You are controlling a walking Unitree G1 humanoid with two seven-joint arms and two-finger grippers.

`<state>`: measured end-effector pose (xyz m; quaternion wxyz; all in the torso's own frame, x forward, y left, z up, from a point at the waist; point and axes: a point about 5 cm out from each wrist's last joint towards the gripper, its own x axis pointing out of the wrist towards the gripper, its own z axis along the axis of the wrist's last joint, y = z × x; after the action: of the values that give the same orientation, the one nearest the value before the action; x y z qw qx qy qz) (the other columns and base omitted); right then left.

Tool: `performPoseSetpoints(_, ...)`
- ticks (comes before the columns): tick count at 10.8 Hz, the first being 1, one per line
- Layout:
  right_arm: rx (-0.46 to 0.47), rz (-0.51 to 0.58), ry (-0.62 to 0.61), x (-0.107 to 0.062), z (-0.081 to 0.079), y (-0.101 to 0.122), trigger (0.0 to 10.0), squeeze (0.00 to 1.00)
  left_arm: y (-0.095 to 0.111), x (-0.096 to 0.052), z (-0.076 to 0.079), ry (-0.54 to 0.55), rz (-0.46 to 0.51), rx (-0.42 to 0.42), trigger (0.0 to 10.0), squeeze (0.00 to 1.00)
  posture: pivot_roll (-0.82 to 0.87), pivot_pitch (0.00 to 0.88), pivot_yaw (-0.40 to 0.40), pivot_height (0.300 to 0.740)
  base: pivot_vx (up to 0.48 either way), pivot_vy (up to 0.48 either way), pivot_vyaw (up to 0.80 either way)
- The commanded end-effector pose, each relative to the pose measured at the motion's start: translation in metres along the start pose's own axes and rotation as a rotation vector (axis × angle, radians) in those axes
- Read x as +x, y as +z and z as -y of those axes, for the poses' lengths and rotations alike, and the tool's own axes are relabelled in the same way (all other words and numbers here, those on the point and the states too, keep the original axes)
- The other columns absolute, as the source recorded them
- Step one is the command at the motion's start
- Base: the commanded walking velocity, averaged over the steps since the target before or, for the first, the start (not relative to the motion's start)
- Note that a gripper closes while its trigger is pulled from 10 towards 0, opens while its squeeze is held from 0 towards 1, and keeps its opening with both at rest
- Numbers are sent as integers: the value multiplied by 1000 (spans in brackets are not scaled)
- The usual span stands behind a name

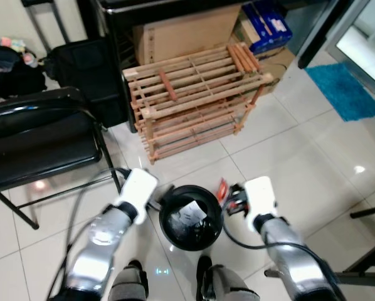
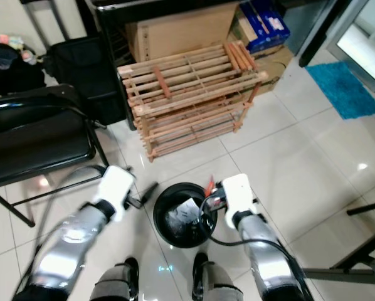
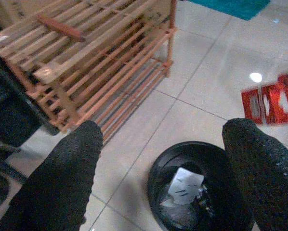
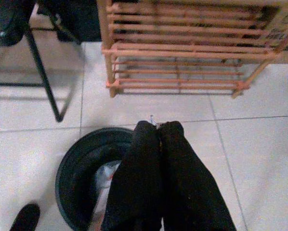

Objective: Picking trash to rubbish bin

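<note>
Glossy white tile floor [image 1: 288, 144] w/ black bin [image 1: 190, 216]; left gripper [image 3: 158, 159] jaws released, right gripper [image 4: 156, 126] clenched on red wrapper [image 1: 223, 189].

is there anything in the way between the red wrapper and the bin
Nothing visible. The red wrapper sits at the right gripper, right beside the black bin's rim, and the bin's mouth is open with only paper and plastic trash inside.

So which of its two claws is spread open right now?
The left gripper: its black fingers stand wide apart beside the black bin. The right gripper has its fingers pressed together at the bin's rim.
</note>
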<state>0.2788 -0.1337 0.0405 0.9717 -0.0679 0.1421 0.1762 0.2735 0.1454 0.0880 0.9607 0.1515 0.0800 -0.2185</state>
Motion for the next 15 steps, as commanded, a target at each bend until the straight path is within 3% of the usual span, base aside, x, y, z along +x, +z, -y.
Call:
performPoseSetpoints(1, 2, -42, 21, 1, -3, -14, 10000, 0, -5, -8, 1, 7, -47, -11, 10000, 1000, 401, 277, -118, 740, 0, 0, 0)
performPoseSetpoints(2, 2, -78, 61, 12, -11, -23, 10000, 0, -7, -20, -2, 30, -97, -6, 10000, 1000, 436, 290, -117, 740, 0, 0, 0)
performPoseSetpoints(4, 6, -117, 93, 19, -21, -32, 10000, 0, -9, -26, -5, 39, -129, -17, 10000, 1000, 452, 294, -115, 740, 0, 0, 0)
performPoseSetpoints(7, 24, -149, 114, 24, -34, -40, 10000, 0, -7, -27, -3, 25, -156, -13, 10000, 1000, 452, 295, -107, 740, 0, 0, 0)
performPoseSetpoints(11, 58, -138, 93, 25, -38, -41, 10000, 0, -6, -26, -2, 10, -167, -14, 10000, 1000, 437, 301, -98, 740, 0, 0, 0)
performPoseSetpoints(12, 57, -134, 85, 25, -38, -41, 10000, 1000, -6, -26, 0, 2, -169, -15, 10000, 1000, 433, 302, -96, 740, 0, 0, 0)
performPoseSetpoints(15, 52, -129, 86, 25, -39, -42, 10000, 1000, -6, -25, 1, -4, -173, -16, 10000, 1000, 430, 302, -93, 740, 0, 0, 0)
